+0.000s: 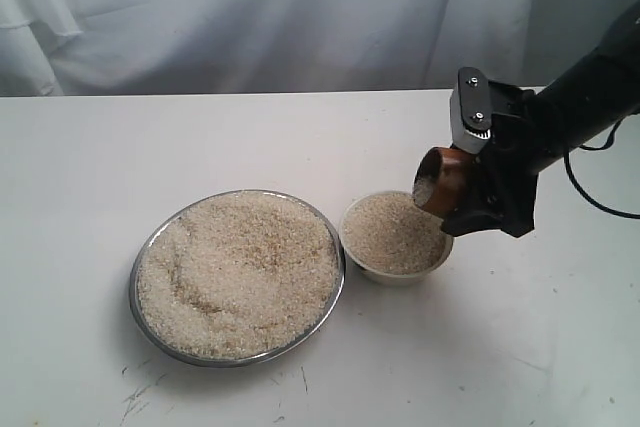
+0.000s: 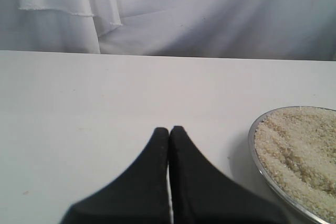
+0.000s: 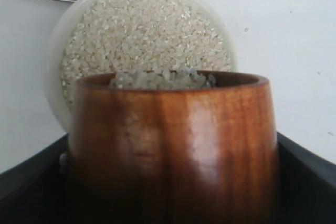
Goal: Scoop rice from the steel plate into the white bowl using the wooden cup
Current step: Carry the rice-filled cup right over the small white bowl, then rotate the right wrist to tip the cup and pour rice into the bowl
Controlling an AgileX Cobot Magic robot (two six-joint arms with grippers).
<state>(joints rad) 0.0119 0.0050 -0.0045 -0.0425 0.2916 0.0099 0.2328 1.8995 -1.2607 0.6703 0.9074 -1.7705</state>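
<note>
Two vessels low on a plain white table [image 1: 120,157], backed by a pale, folded white curtain [image 1: 300,17]. Wide, shallow steel plate [image 1: 134,292] of shiny silver metal on the left of the exterior view, heaped almost to its thin rim with rice [image 1: 240,272], off-white to beige loose grains, furrowed on top. Just beside its right edge, a small, round, thick-rimmed white bowl [image 1: 400,273], filled near the brim with the same grains; touching or barely apart, impossible to tell. Thin black cable [image 1: 590,197] looping over the table at the far right, well apart from both vessels.

Small barrel-shaped wooden cup [image 1: 445,179] of glossy reddish-brown wood, held in the air over the bowl's right rim, tilted with its mouth facing left in the exterior view, pale grains showing at the lip. Pinched on both sides by the black right gripper [image 1: 468,172], one finger above and one below in the exterior view. In the right wrist view, cup filling the foreground and hiding the bowl's near edge, rice level with its mouth, black fingers [image 3: 31,177] flanking it.

Black left gripper [image 2: 169,136] out of the exterior view. In its own wrist view, fingers pressed together with only a hairline seam, holding nothing, well above bare table, near the plate's rim.
</note>
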